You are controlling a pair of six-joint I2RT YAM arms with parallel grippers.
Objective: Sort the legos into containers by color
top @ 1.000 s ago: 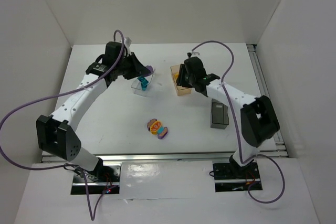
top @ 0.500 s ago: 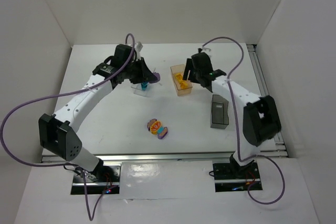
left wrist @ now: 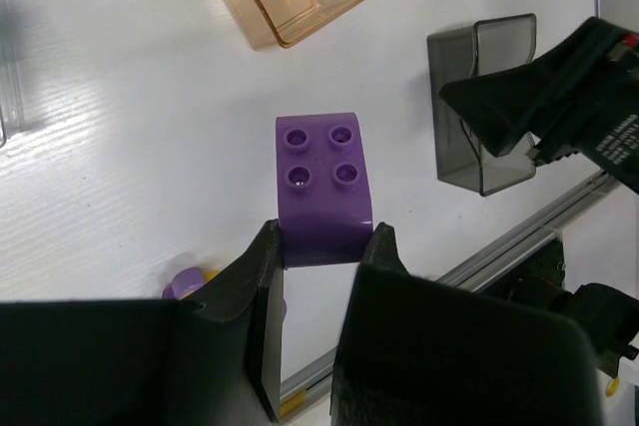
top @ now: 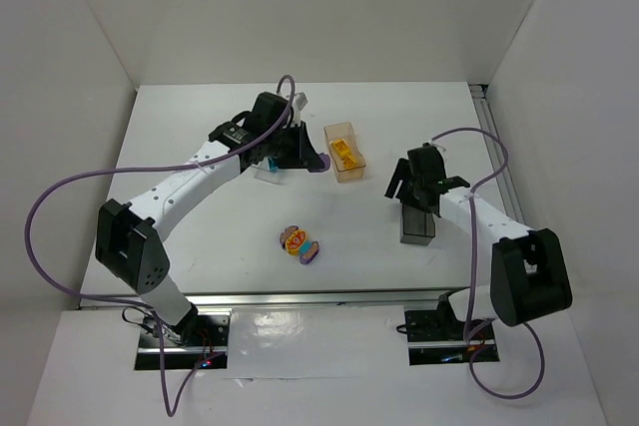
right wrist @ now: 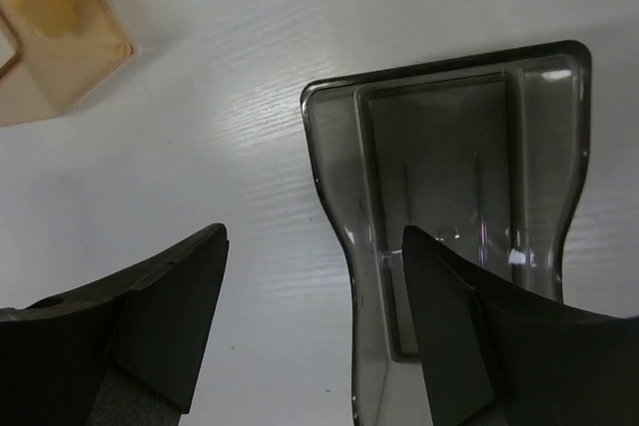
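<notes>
**Fig.** Left tool (left wrist: 321,242) grips a purple brick (left wrist: 321,177) by one end, over the bench (left wrist: 130,147). Right tool (right wrist: 312,246) hangs open and empty above the grey box (left wrist: 479,37). Risks: the shallow grip may let the brick pivot free, and the arms may collide at the box.

I'm in a robot lab: a white table (top: 220,246) boxed by bare white walls (top: 349,7), two cabled arms (top: 180,182) mounted at its edge.

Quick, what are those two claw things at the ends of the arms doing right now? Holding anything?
The left tool is closed on a purple lego brick.
The right tool is open, holding nothing, above the dark grey box.
</notes>
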